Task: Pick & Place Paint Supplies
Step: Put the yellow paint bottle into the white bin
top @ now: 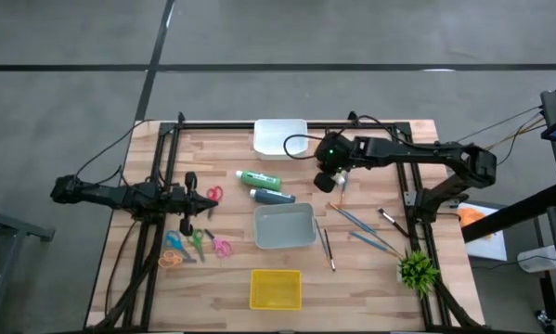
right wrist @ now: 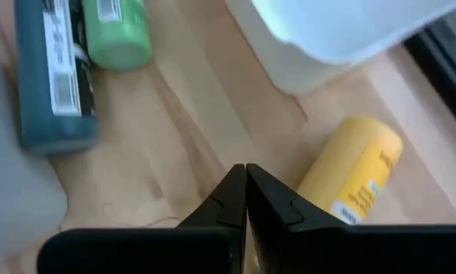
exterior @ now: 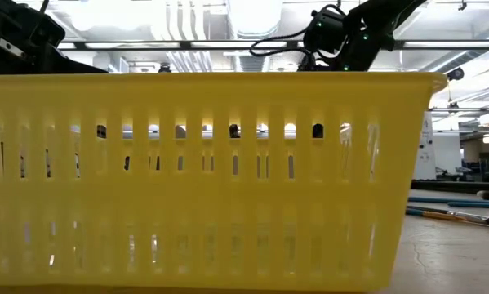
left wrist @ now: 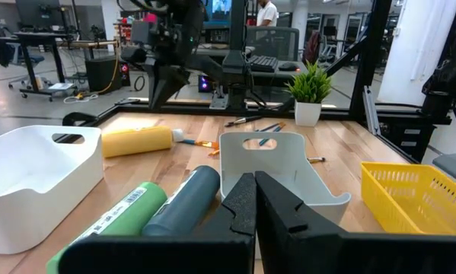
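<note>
Yellow tube [right wrist: 355,176]: lies on the bench near the white bin [top: 279,136], not yet picked.
Right gripper [right wrist: 245,199]: hovers beside it, fingers pressed together.
Left gripper [left wrist: 255,204]: waits at the left edge, fingers together.
Next: spread fingers, pinch tube.

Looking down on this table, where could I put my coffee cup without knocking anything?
Bare wood lies between the yellow basket and the green plant, and left of the white bin along the far edge. It is crowded around the grey tray: tubes above it, brushes to its right, scissors to its left.
</note>
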### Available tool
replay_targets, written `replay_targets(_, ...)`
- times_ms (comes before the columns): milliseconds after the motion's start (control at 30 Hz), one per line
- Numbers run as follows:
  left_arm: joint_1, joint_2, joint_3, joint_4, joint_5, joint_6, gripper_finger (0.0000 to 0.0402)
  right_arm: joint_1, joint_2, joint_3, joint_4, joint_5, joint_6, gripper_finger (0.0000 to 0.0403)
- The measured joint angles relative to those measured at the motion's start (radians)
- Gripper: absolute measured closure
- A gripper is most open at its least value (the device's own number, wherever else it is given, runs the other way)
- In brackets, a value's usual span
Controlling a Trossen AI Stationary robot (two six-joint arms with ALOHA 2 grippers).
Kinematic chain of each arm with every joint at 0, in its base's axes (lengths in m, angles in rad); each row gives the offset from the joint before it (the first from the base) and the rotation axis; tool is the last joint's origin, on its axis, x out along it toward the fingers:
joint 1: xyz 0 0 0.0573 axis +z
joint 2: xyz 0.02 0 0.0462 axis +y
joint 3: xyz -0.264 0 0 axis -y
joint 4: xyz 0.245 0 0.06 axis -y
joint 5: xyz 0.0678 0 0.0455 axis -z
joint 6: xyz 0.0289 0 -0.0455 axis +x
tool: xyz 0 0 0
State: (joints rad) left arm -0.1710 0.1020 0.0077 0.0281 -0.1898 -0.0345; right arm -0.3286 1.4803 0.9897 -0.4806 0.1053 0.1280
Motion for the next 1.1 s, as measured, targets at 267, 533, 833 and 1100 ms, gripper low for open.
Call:
replay_targets(267,0.0,0.0,0.0,0.0,0.0,0.0,0.0401,-0.024,0.002,0.0,0.006,0.053,0.209,0.0367)
replay_targets(533,0.0,0.0,0.0,0.0,0.0,0.0,0.0401,-0.076,0.014,0.0,0.05,-0.031,0.162,0.022)
replay_targets(833,0.0,0.0,0.0,0.0,0.0,0.0,0.0401,-0.114,0.014,0.0,0.04,-0.027,0.151,0.0157)
replay_targets(1100,0.0,0.0,0.0,0.0,0.0,0.0,0.0401,-0.125,0.015,-0.024,-0.024,-0.024,0.149,0.0155)
